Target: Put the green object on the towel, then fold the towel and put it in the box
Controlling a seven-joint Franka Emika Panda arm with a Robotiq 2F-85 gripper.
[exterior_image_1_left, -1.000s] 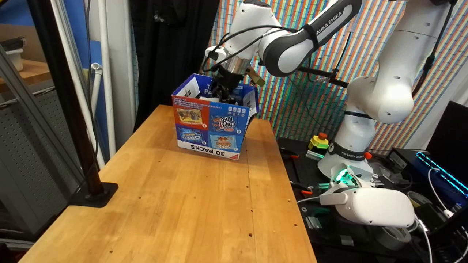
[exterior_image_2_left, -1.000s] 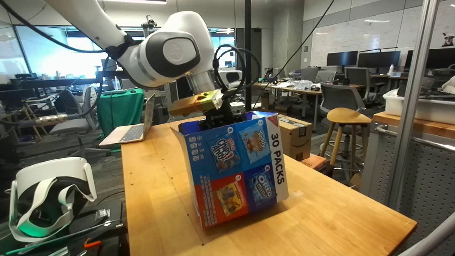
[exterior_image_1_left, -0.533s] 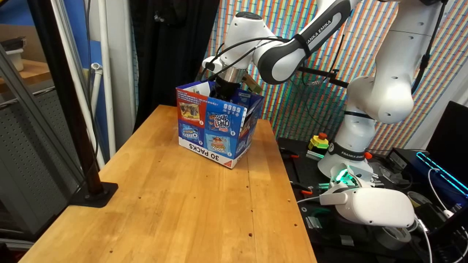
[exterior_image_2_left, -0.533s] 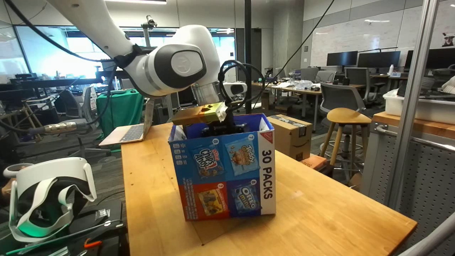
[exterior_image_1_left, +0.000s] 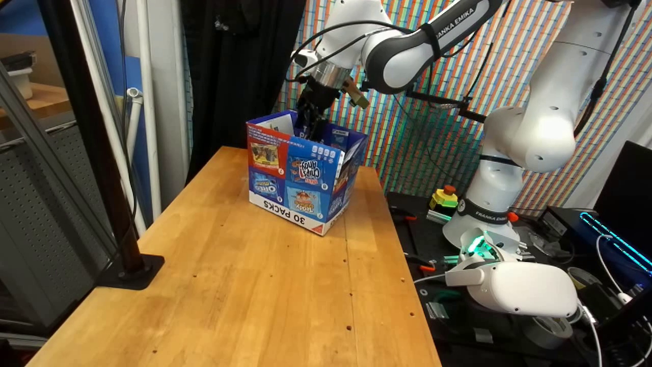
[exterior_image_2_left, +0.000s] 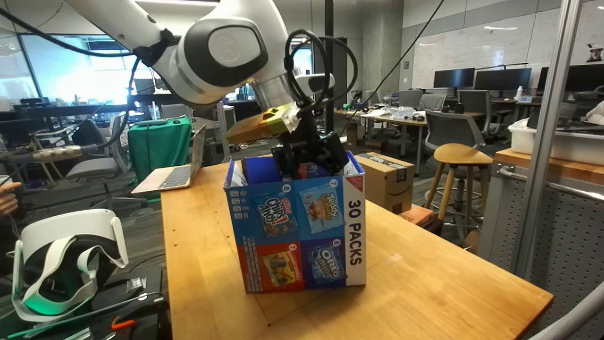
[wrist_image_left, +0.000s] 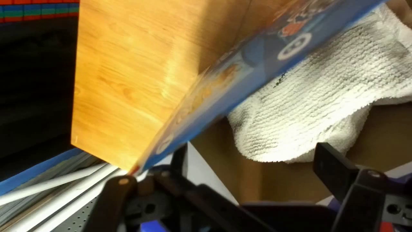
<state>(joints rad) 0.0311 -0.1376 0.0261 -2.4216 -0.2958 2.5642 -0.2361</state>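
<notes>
— In an exterior view, your blue printed cardboard box point(exterior_image_1_left: 293, 176) stood on the wooden counter point(exterior_image_1_left: 244, 285), contents hidden.
— In an exterior view, your black two-fingered claw point(exterior_image_2_left: 315, 167) hung over it, fingers apart, presumably for release.
— In your wrist view, the cream cloth towel point(wrist_image_left: 325, 87) lay inside, partly cut off.
— And the green object was hidden, perhaps wrapped.

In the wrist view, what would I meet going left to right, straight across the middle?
A dark area, too black to make out → the wooden table → the blue printed wall of the box → the white towel, lying inside that box, whose brown interior shows past it.
</notes>
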